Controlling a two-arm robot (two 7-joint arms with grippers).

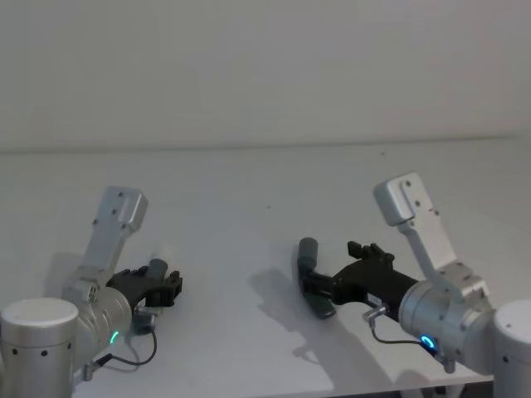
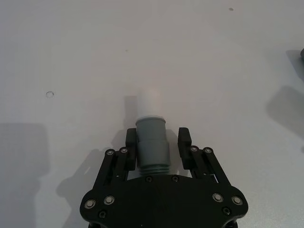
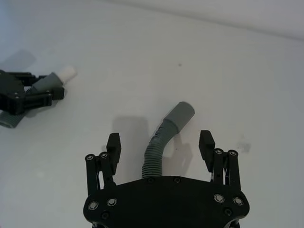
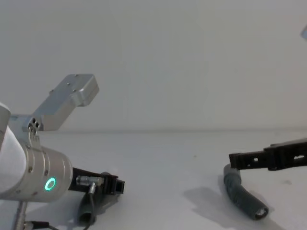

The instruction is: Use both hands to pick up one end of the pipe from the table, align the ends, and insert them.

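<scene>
Pipe [image 1: 309,253] lying in two pieces on table [image 1: 265,182], neither piece clamped.
Left gripper [image 2: 158,135] sitting unclenched around white-tipped piece [image 2: 152,147] at 8 o'clock; right gripper [image 3: 160,139] spreading wide over grey-cuffed piece [image 3: 179,115] at 5 o'clock. Judging best: centring each hose between fingers, closing on ribs just behind cuffs, leaving tips protruding for aligning.
</scene>
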